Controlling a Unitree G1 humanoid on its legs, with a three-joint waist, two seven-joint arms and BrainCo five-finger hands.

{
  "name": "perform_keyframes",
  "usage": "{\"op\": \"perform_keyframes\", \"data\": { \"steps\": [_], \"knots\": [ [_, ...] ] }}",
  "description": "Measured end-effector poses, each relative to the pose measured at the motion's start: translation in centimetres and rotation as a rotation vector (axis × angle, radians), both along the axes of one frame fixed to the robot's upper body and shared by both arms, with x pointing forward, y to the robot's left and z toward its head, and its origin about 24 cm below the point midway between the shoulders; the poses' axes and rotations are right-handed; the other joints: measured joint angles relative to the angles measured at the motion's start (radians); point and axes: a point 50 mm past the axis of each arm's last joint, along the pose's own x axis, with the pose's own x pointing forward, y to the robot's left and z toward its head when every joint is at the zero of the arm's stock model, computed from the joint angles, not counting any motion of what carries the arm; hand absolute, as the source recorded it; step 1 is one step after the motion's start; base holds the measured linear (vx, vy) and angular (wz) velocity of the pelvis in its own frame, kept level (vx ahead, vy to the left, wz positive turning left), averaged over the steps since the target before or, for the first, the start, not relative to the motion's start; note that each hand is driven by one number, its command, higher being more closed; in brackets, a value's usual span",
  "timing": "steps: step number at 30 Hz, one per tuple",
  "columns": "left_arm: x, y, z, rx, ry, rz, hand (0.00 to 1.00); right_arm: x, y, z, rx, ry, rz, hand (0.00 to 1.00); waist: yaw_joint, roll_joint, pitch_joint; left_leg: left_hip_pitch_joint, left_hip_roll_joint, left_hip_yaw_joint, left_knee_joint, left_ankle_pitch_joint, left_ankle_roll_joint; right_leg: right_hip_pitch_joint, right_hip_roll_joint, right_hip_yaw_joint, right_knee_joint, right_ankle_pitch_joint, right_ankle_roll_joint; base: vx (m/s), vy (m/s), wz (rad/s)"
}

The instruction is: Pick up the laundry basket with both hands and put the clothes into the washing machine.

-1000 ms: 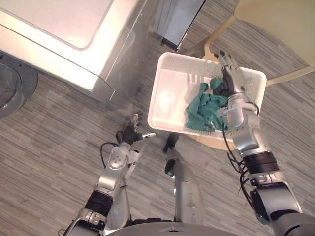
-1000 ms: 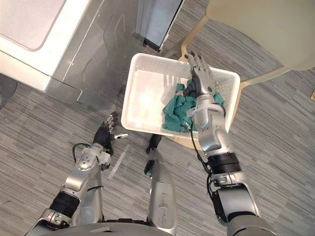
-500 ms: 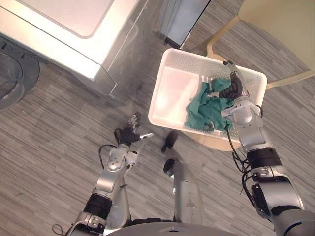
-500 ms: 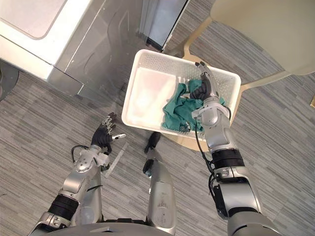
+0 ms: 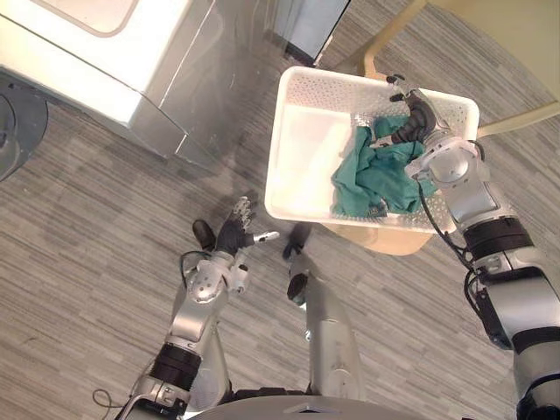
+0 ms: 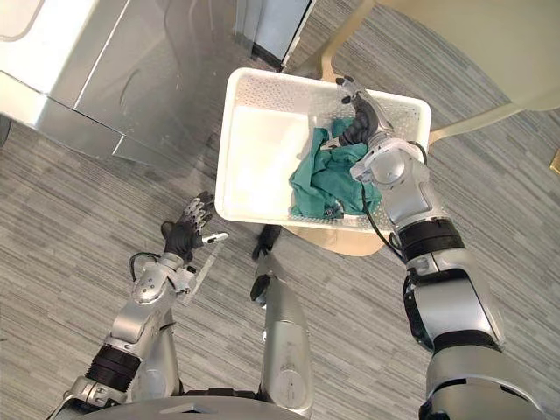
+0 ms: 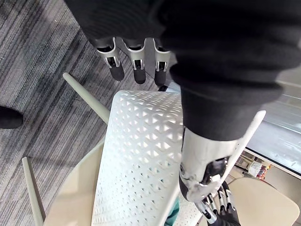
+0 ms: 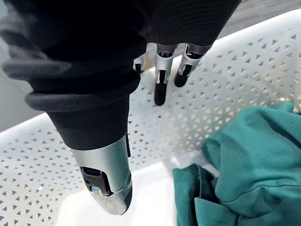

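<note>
Two hands: the right hand [image 5: 418, 121] was inside the laundry basket [image 5: 308, 149], above the clothes and close to the far wall. The left hand [image 5: 232, 238] hung over the floor, apart from the basket's near corner.
Fingers: those on the right were spread open and holding nothing, with the cloth lying clear of them in the right wrist view. Those on the left were straight, spread and empty.
Clothes: the teal clothes [image 5: 376, 175] lay bunched in the basket's right half.
Basket: it sat on a beige chair [image 5: 389, 242], well apart from the washing machine [image 5: 96, 52].
Step in hand: probably getting a hold on the basket's two sides.
How to do it well: each hand should take a rim opposite the other, at the same level, so the lift would not tip. The right would need to clear the cloth without snagging it.
</note>
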Motion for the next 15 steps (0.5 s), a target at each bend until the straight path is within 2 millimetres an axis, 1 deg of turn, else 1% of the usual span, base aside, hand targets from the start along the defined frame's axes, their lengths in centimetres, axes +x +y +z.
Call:
{"op": "perform_keyframes", "data": {
  "steps": [3,5,8,11,12,14,15],
  "knots": [
    [-0.1,-0.5,0.0,-0.011,0.001,-0.014,0.00,0.1,0.0,-0.3,-0.028,0.040,0.011,0.00,0.009,0.000,0.000,0.000,0.004,0.009,0.000,0.000,0.000,-0.002,0.000,0.000,0.001,0.000,-0.003,0.04,-0.040,0.00],
    [-0.1,-0.6,0.1,-0.019,0.001,-0.014,0.00,0.0,0.4,-0.5,-0.040,0.055,0.026,0.00,0.010,0.000,0.000,0.002,0.005,0.016,0.003,0.003,-0.004,-0.002,-0.002,0.001,0.006,-0.001,-0.003,0.05,-0.042,-0.01],
    [0.0,-0.7,0.2,-0.025,-0.001,-0.011,0.00,0.0,0.6,-0.8,-0.048,0.072,0.041,0.00,0.010,0.001,-0.001,0.007,0.016,0.022,0.023,-0.004,0.002,0.003,0.001,0.006,0.011,-0.003,-0.002,0.04,-0.033,-0.09],
    [0.1,-0.7,0.2,-0.023,0.007,0.001,0.00,-0.4,1.0,-1.5,-0.069,0.090,0.066,0.00,0.017,0.001,-0.001,0.007,0.043,0.022,0.079,-0.039,0.000,0.009,0.011,0.017,0.033,-0.015,0.001,0.04,-0.036,-0.19],
    [0.1,-0.7,0.2,-0.023,0.009,0.001,0.00,-0.7,1.0,-2.0,-0.072,0.100,0.070,0.00,0.026,0.001,-0.001,0.007,0.057,0.021,0.109,-0.057,-0.002,0.013,0.017,0.023,0.042,-0.020,0.002,0.03,-0.008,-0.20],
    [0.1,-0.8,0.2,-0.026,0.008,0.000,0.00,-1.0,0.7,-2.7,-0.083,0.121,0.069,0.00,0.035,0.001,-0.001,0.007,0.069,0.021,0.136,-0.075,-0.002,0.018,0.021,0.028,0.049,-0.023,0.003,0.03,0.006,-0.17],
    [0.1,-0.8,0.2,-0.027,0.008,0.000,0.00,-1.2,0.5,-3.2,-0.090,0.140,0.069,0.00,0.035,0.001,-0.001,0.007,0.073,0.020,0.151,-0.085,0.000,0.021,0.020,0.029,0.054,-0.025,0.004,0.03,0.018,-0.09]
  ]
}}
